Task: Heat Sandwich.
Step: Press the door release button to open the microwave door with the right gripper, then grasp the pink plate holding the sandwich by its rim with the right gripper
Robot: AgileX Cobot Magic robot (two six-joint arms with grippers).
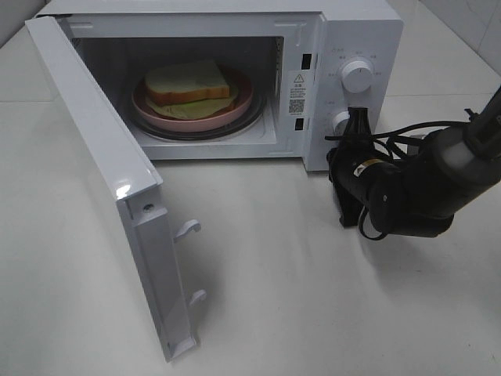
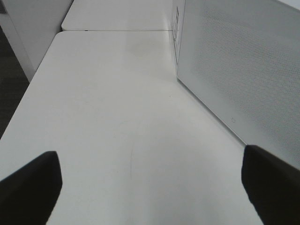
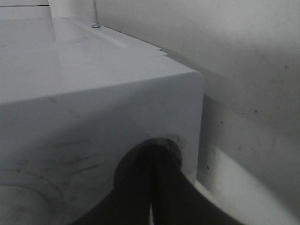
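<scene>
The sandwich (image 1: 188, 81), white bread with brown crust and pale green filling, lies on a round pink plate (image 1: 156, 116) inside the white microwave (image 1: 368, 31). The microwave door (image 1: 102, 149) is swung wide open to the left. My right gripper (image 1: 356, 119) is shut, with its tips against the round button below the lower knob (image 1: 341, 120) on the control panel. In the right wrist view the shut fingers (image 3: 136, 197) meet at that button. My left gripper (image 2: 150, 187) is open with nothing between its fingers, low over the table beside the door's outer face (image 2: 243, 70). It is out of the high view.
An upper knob (image 1: 358, 76) sits above the lower one on the panel. Two door latch hooks (image 1: 188, 229) stick out from the open door's edge. The white table (image 1: 274, 274) stretches in front of the microwave. The right arm's cables (image 1: 391, 141) hang near the panel.
</scene>
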